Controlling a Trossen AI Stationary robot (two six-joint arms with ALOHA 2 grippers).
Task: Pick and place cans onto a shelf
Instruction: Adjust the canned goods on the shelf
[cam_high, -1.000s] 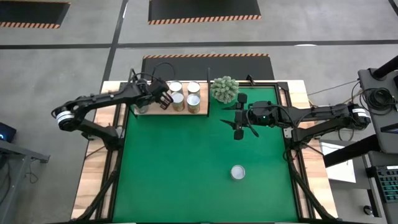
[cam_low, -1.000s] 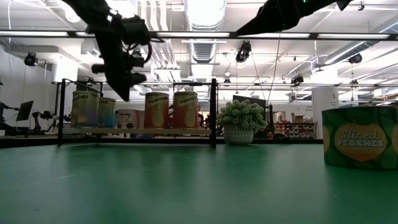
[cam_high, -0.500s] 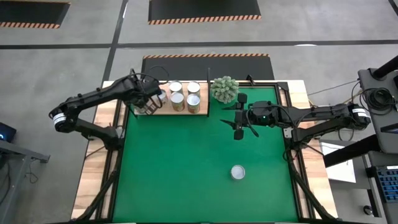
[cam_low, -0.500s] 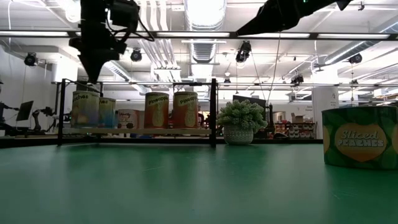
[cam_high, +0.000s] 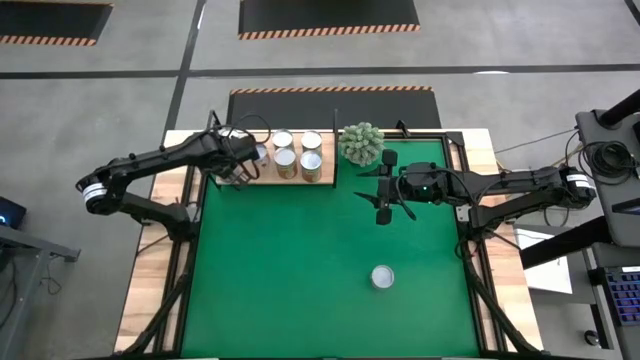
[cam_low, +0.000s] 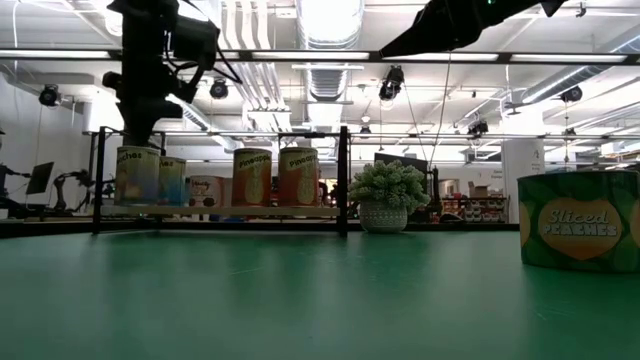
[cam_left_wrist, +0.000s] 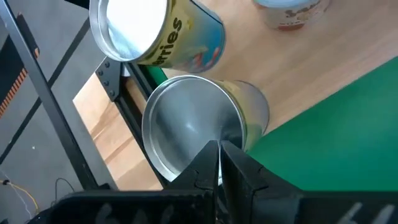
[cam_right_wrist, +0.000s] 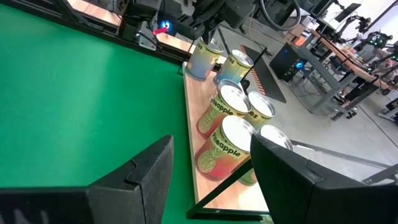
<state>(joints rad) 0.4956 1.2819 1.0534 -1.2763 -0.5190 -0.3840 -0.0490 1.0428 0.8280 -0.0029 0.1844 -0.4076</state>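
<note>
Over the last second the left gripper (cam_left_wrist: 219, 148) has swung from above the middle of the shelf (cam_left_wrist: 323, 68) out to its left end, where it now hangs just over the silver top of the corner can (cam_left_wrist: 186, 124); its fingers are pressed together and hold nothing, and whether the tips touch the lid I cannot tell. Nothing else has moved. The right gripper (cam_high: 383, 196) has stayed over the mat (cam_high: 300, 260) just in front of the plant (cam_high: 361, 143), its fingers apart and empty. My reading is that the left arm is done carrying and is nudging or checking the end can, so its side of the job looks finished and the work left falls to the other arm. Counting: eight cans in all. Seven stand on the shelf, namely four in a square block at its right end, one pale can just left of them, and two at the left end, which the left arm partly covers from above but the left wrist view shows plainly. The eighth, the peaches can (cam_high: 381, 277), stands alone on the mat near the front of the bench, well apart from the shelf. There is one shelf, one plant, one mat and two arms
</note>
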